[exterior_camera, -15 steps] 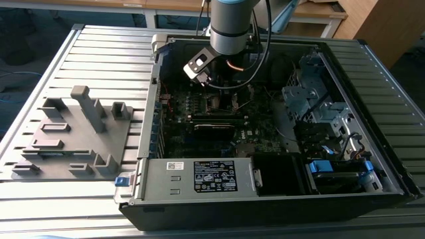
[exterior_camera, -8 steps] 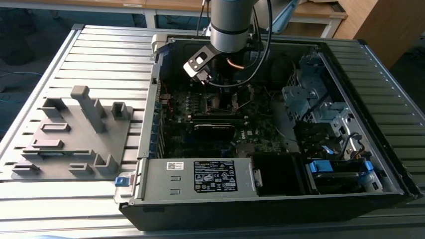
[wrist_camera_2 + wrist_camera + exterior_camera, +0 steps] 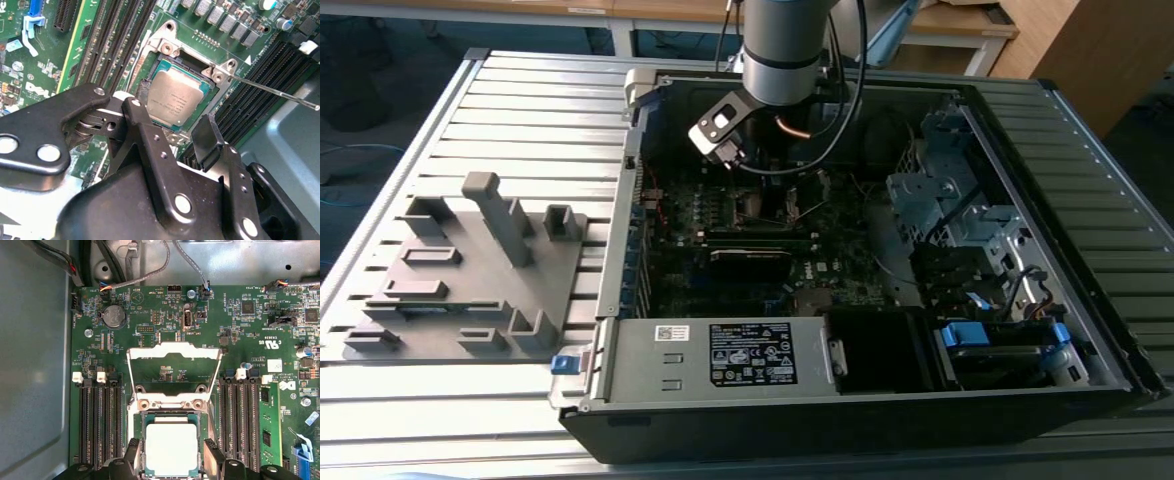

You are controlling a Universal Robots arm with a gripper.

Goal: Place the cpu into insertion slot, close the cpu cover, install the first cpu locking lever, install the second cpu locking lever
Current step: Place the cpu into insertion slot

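A grey fixture [image 3: 467,270] lies at the exterior view's left; rightward stands the case [image 3: 854,430], bearing a white label [image 3: 750,355]. My gripper [image 3: 171,444] hangs released, straddling the cpu [image 3: 170,452] seated in the slot [image 3: 177,60]; cover [image 3: 175,350] raised.

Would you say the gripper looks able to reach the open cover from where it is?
Probably yes: the cover stands open just beyond the chip, and nothing lies between it and the gripper, whose open fingers straddle the chip.
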